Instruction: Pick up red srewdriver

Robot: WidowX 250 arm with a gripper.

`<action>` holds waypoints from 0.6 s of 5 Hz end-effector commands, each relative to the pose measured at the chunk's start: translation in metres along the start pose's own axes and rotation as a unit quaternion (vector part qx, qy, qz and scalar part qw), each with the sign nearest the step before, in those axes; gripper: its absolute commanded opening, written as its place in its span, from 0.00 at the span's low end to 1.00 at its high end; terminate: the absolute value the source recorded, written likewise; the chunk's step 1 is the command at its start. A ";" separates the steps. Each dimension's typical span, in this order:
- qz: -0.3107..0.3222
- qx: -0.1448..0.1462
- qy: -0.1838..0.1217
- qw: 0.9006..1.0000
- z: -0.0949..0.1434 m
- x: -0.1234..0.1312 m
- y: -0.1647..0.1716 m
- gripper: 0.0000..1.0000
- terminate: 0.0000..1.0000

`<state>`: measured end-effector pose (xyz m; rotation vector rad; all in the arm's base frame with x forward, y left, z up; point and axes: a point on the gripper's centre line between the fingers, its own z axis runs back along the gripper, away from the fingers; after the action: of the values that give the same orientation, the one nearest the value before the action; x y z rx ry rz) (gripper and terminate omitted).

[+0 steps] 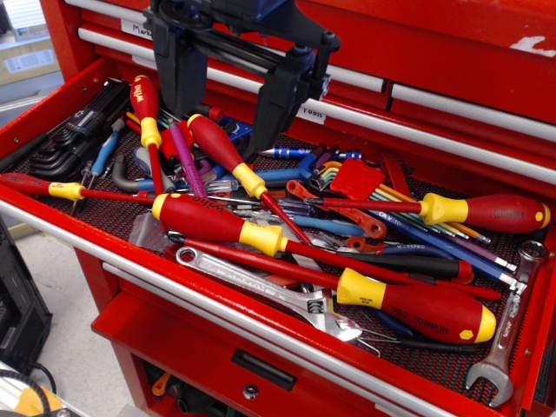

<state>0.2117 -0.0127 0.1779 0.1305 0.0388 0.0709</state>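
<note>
Fingers (pixel 178 82) wide apart, empty, above tools.

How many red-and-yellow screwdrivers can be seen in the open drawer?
6: back left; back centre; thin one, far left; middle; front right; right. The clutter may hide more.

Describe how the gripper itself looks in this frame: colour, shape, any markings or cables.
The gripper is matte black plastic with two broad, flat, blocky fingers hanging from a dark body that has a bluish tint at the top edge. Thin black linkage bars with round pivot bolts join the fingers. No cables, labels or markings are visible; the arm above is cropped out of view.
</note>
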 end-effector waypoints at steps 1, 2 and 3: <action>0.000 0.000 0.000 1.000 0.000 0.000 0.000 1.00 0.00; -0.069 0.001 -0.015 0.998 -0.003 0.009 0.003 1.00 0.00; -0.125 -0.001 -0.031 0.992 -0.010 0.021 0.010 1.00 0.00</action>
<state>0.2336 -0.0005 0.1628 0.1238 -0.0050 -0.1884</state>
